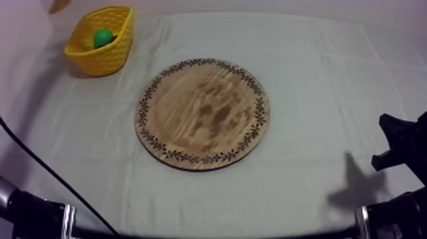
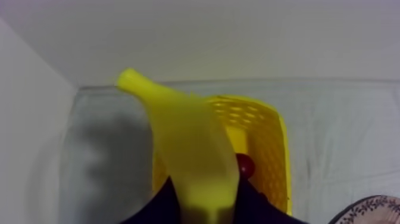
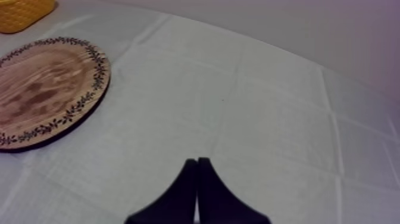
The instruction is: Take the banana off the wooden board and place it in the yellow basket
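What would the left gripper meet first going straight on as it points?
Probably the yellow lattice basket: it lies straight ahead of the left gripper, beyond the yellow banana it holds; depth unclear.

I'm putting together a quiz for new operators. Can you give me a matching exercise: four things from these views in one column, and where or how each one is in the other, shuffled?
Things:
1. banana
2. small red fruit
3. wooden board
4. right gripper

Places or states:
A. shut on nothing, over the cloth
B. held by the left gripper, by the yellow basket
C. flat in the middle of the cloth
D. inside the yellow basket

Pairs: 1-B; 2-D; 3-C; 4-A
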`<state>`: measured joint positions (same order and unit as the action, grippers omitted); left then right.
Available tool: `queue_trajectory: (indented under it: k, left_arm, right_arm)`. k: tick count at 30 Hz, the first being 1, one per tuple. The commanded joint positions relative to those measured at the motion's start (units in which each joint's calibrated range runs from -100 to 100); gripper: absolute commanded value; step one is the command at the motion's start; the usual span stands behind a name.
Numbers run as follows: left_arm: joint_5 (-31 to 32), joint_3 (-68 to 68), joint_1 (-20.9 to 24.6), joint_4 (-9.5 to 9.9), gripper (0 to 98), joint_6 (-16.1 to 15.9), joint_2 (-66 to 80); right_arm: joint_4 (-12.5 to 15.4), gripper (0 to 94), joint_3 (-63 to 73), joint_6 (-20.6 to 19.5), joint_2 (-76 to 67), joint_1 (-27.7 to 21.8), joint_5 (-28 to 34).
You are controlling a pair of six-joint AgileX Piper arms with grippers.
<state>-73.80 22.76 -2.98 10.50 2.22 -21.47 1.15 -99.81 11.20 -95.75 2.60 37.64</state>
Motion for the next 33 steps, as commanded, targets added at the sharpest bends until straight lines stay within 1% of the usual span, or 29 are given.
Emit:
queue_trajectory:
  k: [1,8,15,24,28,29,30,33]
  left_arm:
    - [0.48,-0.64,-0.07,0.04,3.5,0.25,-1.88]
    - [0.95,-1.18,-0.37,0.44,3.5,1.04,-7.15]
    - [1.45,1.41,-0.54,0.48,4.1,1.71,-11.70]
    - [1.60,4.57,-0.86,0.49,5.2,1.96,-16.11]
    - [0.42,4.53,-0.89,0.45,6.0,1.80,-17.07]
    - [0.01,4.38,-0.89,0.47,8.7,1.90,-17.18]
    - [-0.35,4.24,-0.89,0.59,14.9,2.30,-17.25]
    - [-0.98,4.02,-0.66,0.65,42.0,3.12,-17.35]
  right_arm:
    - [0.00,0.3,0.03,0.01,0.00,0.00,0.02]
    - [0.00,0.3,0.03,0.01,0.00,0.00,0.02]
    - [0.00,0.3,0.03,0.01,0.00,0.00,0.02]
    - [0.00,0.3,0.03,0.01,0.00,0.00,0.02]
    - [0.00,0.3,0.03,0.01,0.00,0.00,0.02]
    - [0.00,0.3,0.03,0.01,0.00,0.00,0.02]
    - [0.00,0.3,0.03,0.01,0.00,0.00,0.02]
    - [0.00,0.3,0.03,0.01,0.00,0.00,0.02]
